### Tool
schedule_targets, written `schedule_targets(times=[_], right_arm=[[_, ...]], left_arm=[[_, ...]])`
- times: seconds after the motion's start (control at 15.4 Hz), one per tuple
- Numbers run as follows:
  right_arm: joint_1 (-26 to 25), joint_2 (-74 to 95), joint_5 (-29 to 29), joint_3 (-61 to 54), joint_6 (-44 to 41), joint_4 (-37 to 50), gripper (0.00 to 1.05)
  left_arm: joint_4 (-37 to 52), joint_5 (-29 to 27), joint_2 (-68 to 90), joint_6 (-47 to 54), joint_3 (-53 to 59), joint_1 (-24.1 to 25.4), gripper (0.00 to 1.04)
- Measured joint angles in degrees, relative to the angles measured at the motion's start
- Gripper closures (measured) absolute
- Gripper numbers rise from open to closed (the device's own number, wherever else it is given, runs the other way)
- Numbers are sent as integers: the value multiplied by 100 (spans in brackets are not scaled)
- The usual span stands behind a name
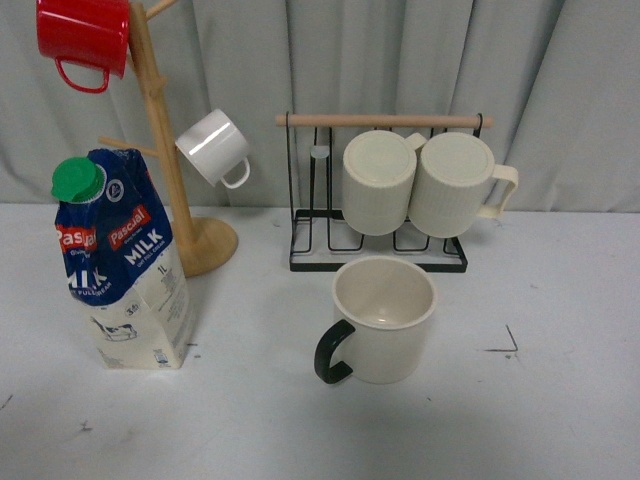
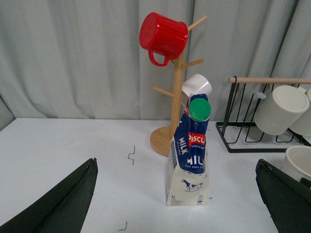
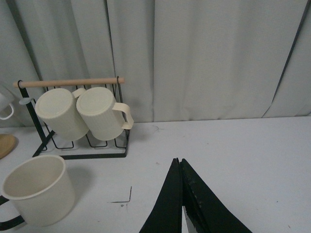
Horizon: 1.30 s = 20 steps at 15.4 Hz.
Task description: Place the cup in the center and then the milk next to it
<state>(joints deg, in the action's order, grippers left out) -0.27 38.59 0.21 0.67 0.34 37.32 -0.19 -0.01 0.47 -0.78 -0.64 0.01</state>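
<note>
While the front view shows neither arm, each wrist view catches its own fingers. The left fingers (image 2: 68, 204) are dark, wedge-shaped and spread wide apart, released, with nothing touching them. The right fingers (image 3: 171, 204) are pressed flat together, clenched on nothing.

The cup (image 1: 385, 318) stands upright near the middle of the pale, scuffed tabletop (image 1: 560, 420), just in front of the wire rack (image 1: 300, 240). It is wide and smooth, with a glossy cream inside and a black loop handle turned toward the camera and to the left. The milk carton (image 1: 120, 265) stands well apart from the cup on the left, near the round base of the wooden mug tree (image 1: 170, 150). It is blue-and-white card with a round green cap, its upper part pinched and leaning.

The rack is thin black wire under a pale wooden rod; two ribbed cream mugs (image 1: 378, 182) hang tilted from it, side by side. A shiny red mug (image 1: 82, 35) and a small white mug (image 1: 214, 147) hang on the tree's pegs, and a grey pleated curtain (image 1: 400, 60) falls behind.

Only the left wrist view shows the carton's cow drawing head-on, with the carton between the open fingers but beyond them. That view catches just an edge of the cup, whereas the right wrist view shows its plain cream wall.
</note>
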Motion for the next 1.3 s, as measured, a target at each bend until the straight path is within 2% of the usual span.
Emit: schedule_targets(times=[0.59, 1.11, 1.17, 1.3], right_arm=[[0, -2050, -2, -2, 0, -1919, 103], [0, -2981, 0, 0, 0, -2914, 103], [0, -3617, -15, 0, -2, -3773, 103], [0, -3836, -17, 0, 0, -3797, 103]], left_arm=[[-2, 0, 0, 0, 0, 0, 7], [-2, 2, 0, 0, 0, 0, 7], [-2, 0, 0, -2, 0, 0, 7], [2, 0, 0, -2, 0, 0, 7]])
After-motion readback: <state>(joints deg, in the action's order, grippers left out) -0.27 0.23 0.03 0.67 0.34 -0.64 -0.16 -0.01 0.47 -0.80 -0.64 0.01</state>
